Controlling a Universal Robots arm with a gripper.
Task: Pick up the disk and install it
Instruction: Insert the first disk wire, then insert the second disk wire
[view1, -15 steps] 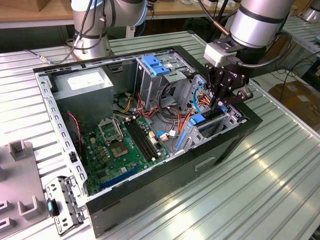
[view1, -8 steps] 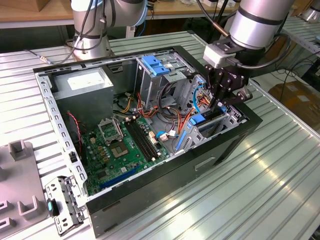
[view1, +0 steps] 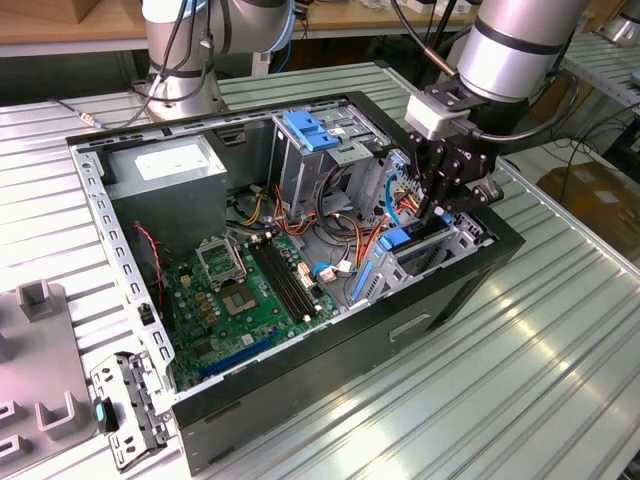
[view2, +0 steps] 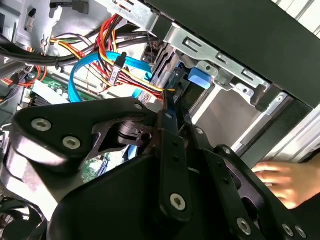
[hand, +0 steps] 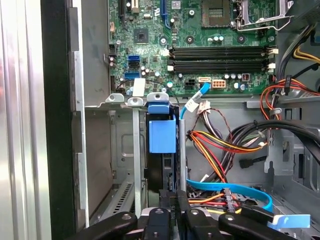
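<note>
The disk stands on edge in the drive bay at the case's front corner, its bright-blue carrier rail facing up beside the metal bay wall. My gripper hangs straight over it with its black fingers drawn together, the tips toward the disk's far end. In the second wrist view the fingers meet just short of the blue tab. Whether the tips pinch the rail or only rest on it does not show.
The open computer case lies on a ribbed metal table, motherboard showing. Red, yellow and blue cables crowd the space beside the bay. A tall metal cage with a blue latch stands behind. A person's hand rests outside the case.
</note>
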